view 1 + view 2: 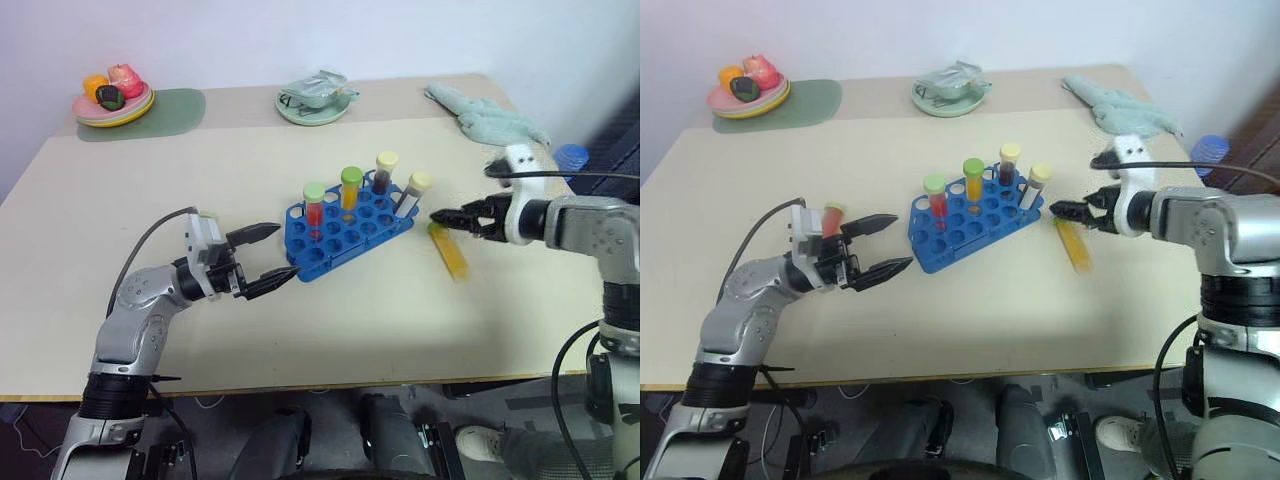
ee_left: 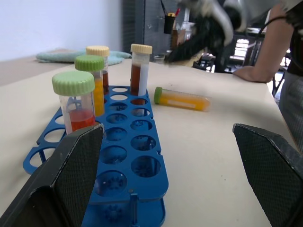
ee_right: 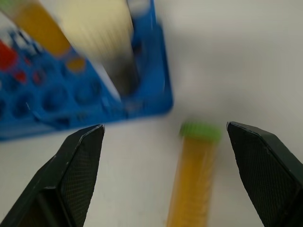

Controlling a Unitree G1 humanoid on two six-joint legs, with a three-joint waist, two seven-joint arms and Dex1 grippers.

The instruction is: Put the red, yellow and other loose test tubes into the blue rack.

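Note:
The blue rack [image 1: 340, 238] sits mid-table with several capped tubes upright in its far rows: a red one [image 1: 314, 206], a yellow-orange one [image 1: 351, 190] and two cream-capped ones [image 1: 386, 172]. One loose yellow test tube [image 1: 451, 254] with a green cap lies flat on the table just right of the rack. My right gripper [image 1: 440, 217] hovers open just above that tube's capped end, with the tube [image 3: 194, 179] between its spread fingers in the right wrist view. My left gripper [image 1: 272, 256] stands open and empty at the rack's left end, pointing along it [image 2: 166, 127].
At the back stand a plate of toy fruit [image 1: 112, 100] on a green mat [image 1: 170, 112], a green dish [image 1: 315, 100] and a pale green cloth [image 1: 490, 115]. A blue bottle stands beyond the right edge. A person's arm [image 2: 255, 71] rests on the table's right side.

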